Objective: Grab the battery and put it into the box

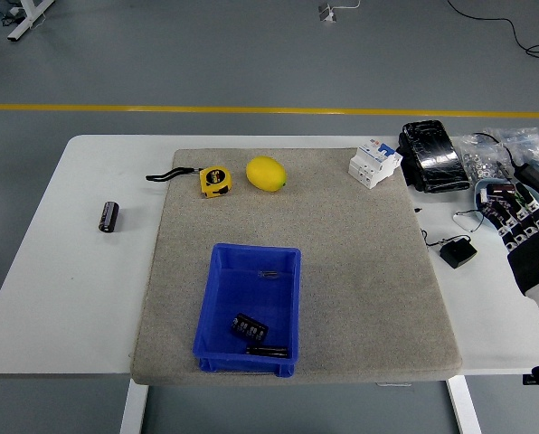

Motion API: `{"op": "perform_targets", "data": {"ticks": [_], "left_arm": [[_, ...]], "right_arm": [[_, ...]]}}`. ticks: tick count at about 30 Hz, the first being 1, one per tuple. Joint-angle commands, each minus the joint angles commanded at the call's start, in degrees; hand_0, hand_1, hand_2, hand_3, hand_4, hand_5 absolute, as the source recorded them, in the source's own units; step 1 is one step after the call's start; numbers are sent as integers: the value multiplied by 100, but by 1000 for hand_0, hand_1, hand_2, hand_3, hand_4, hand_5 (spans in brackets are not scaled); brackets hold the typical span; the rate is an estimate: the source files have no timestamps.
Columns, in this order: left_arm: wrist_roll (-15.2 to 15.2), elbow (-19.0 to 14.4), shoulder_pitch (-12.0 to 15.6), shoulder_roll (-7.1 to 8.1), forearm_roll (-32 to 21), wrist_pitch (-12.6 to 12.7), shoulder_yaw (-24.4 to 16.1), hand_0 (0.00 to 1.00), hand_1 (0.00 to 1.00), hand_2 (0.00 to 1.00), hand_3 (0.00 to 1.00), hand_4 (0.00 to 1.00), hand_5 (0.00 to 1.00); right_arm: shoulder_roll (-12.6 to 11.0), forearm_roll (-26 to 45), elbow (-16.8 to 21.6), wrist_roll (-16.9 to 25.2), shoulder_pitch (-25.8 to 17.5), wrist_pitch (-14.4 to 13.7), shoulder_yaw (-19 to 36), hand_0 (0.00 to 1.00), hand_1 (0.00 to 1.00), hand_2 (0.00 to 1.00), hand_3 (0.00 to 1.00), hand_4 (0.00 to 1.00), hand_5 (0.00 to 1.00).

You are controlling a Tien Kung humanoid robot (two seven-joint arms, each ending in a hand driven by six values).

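A blue box sits on the grey mat near the table's front edge. Inside it a black battery lies toward the near end, beside a thin black stick-shaped part. A second black battery lies on the bare white table at the far left. My right hand is at the right edge, over the table beside the mat, with its fingers spread and holding nothing. The left arm is out of sight.
A yellow tape measure, a lemon and a white breaker lie along the mat's far edge. At the right are a black pouch, a small black adapter and a bowl of parts.
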Motion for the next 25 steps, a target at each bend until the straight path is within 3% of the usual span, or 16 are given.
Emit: {"op": "perform_targets", "data": {"ticks": [25], "left_arm": [[-87, 7, -130, -15, -164, -33, 146, 709, 720, 752, 683, 700, 711]], "right_arm": [[90, 162, -46, 83, -22, -219, 159, 944, 876, 880, 905, 998, 998]]}}
